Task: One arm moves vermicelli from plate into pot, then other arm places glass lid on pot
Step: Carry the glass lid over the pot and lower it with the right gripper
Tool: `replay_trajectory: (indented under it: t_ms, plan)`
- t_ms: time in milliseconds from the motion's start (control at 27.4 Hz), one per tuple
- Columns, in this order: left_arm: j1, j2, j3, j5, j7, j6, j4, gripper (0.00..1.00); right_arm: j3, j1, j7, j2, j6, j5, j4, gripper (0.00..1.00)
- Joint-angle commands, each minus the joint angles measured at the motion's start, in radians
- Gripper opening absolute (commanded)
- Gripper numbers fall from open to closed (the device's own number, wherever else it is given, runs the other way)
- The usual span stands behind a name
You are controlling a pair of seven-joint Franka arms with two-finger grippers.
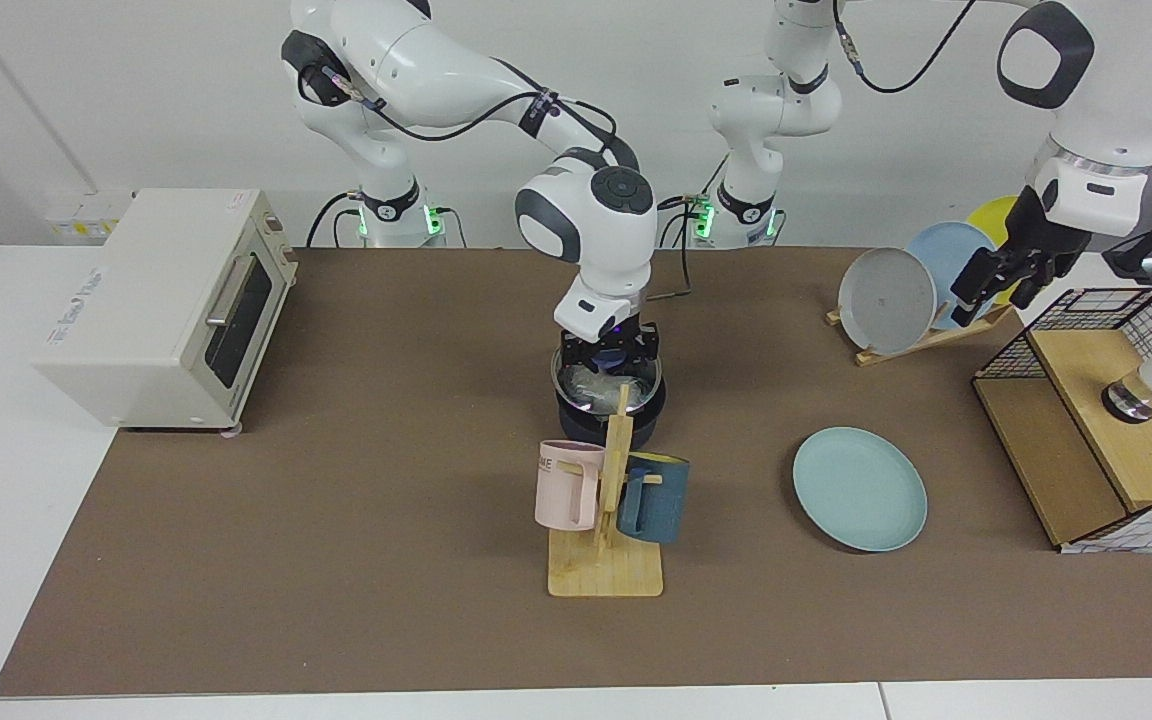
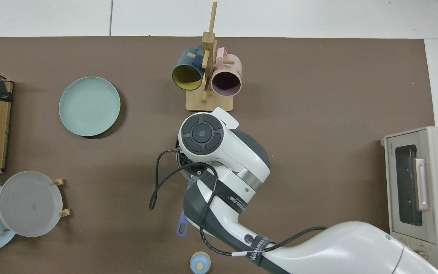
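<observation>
The black pot (image 1: 604, 423) stands mid-table, just behind the mug rack. My right gripper (image 1: 608, 352) is shut on the knob of the glass lid (image 1: 604, 387), which lies level at the pot's rim. White vermicelli (image 1: 588, 388) shows through the glass, inside the pot. From above, the right arm's wrist covers most of the pot; only the lid's rim (image 2: 183, 172) and the blue handle (image 2: 183, 223) show. The pale teal plate (image 1: 859, 488) (image 2: 89, 106) lies bare. My left gripper (image 1: 996, 280) hangs open and holding nothing by the plate rack.
A wooden mug rack (image 1: 606, 560) with a pink mug and a dark blue mug stands right in front of the pot. A toaster oven (image 1: 161, 305), a rack of grey, blue and yellow plates (image 1: 886, 298) and a wire basket (image 1: 1096, 420) line the sides.
</observation>
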Motion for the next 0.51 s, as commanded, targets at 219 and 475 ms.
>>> replay_trajectory:
  t_ms: [219,475]
  plan:
    - [-0.007,-0.019,0.004,0.015,0.004,0.024,-0.031,1.0,0.016,-0.002,0.078,0.066,0.001,-0.065,0.04,0.0]
    - [-0.007,-0.026,0.003,0.006,0.002,0.035,-0.048,1.0,0.016,0.002,0.098,0.083,-0.01,-0.065,0.074,0.0]
